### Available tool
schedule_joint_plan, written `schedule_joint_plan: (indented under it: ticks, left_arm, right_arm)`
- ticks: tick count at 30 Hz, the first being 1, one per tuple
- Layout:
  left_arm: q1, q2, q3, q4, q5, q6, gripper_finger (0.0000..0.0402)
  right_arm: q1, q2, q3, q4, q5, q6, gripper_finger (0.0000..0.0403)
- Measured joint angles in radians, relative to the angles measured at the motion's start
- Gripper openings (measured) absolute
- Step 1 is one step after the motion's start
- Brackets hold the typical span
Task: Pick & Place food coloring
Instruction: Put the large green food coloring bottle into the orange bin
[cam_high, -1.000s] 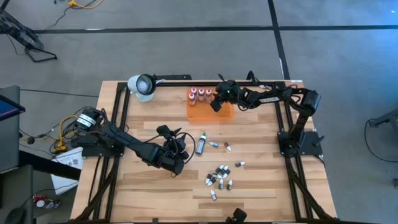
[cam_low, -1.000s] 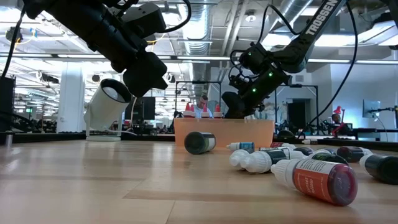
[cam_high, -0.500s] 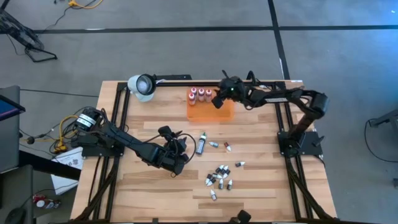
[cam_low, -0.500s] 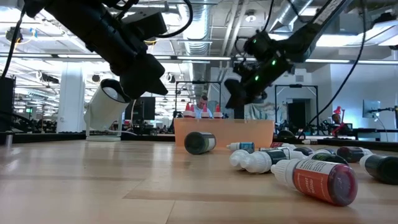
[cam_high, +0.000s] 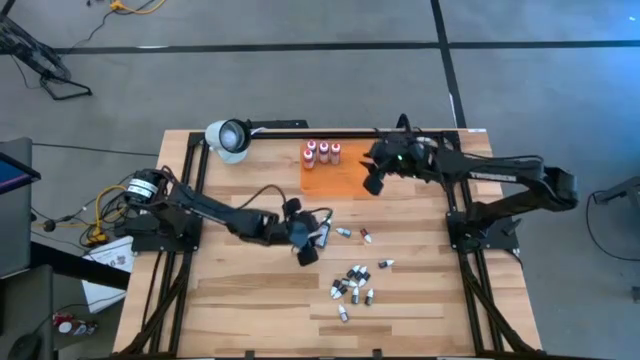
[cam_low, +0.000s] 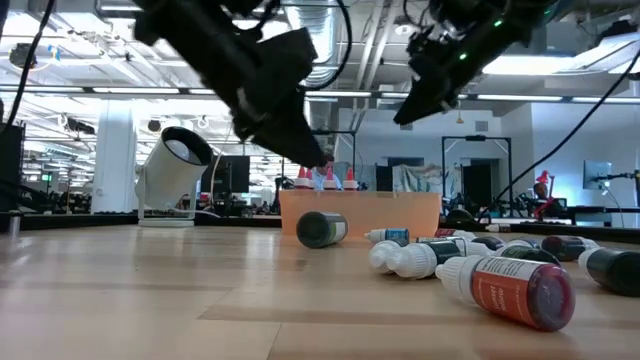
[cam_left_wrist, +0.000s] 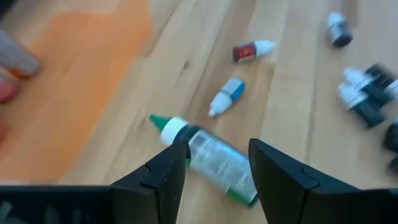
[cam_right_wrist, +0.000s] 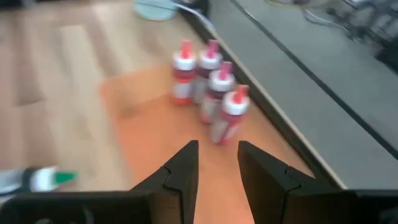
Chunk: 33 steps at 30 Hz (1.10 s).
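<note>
While the left gripper (cam_high: 305, 238) hangs over the table's middle in the high view, its fingers apart and empty, a green-tipped bottle (cam_high: 323, 231) lies just beside it, its long axis running toward the orange mat (cam_high: 340, 178). Right gripper (cam_high: 374, 178) hovers at the mat's edge, fingers slightly apart, holding nothing. Low view: the bottle (cam_low: 321, 229) lies end-on. Left wrist view: its green tip (cam_left_wrist: 157, 120) points toward the mat. Right wrist view: four red bottles (cam_right_wrist: 208, 87) stand upright on the mat.

The left gripper (cam_high: 312, 243) has swung across to hang over the lying green-tipped bottle (cam_high: 323, 231). The right gripper (cam_high: 373, 183) has pulled back off the orange mat (cam_high: 335, 178) and risen
</note>
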Motion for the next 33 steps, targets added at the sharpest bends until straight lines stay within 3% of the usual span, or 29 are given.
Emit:
schedule_joint_plan:
  ticks: [8,16,23,33]
  left_arm:
    - [0.087,0.0,0.143,-0.169,0.189,-0.09,0.0169]
    - [0.147,0.0,0.267,-0.337,0.326,-0.212,0.0169]
    - [0.188,0.0,0.296,-0.385,0.332,-0.421,0.0169]
    - [0.196,0.066,0.297,-0.43,0.308,-0.523,0.0169]
  right_arm:
    - [0.142,-0.177,-0.154,0.014,0.011,0.024,0.0106]
    - [0.273,-0.418,-0.272,0.1,0.137,-0.045,0.0106]
    - [0.39,-0.647,-0.293,0.074,0.137,-0.049,0.0106]
    - [0.55,-0.882,-0.314,-0.012,0.208,-0.049,0.0106]
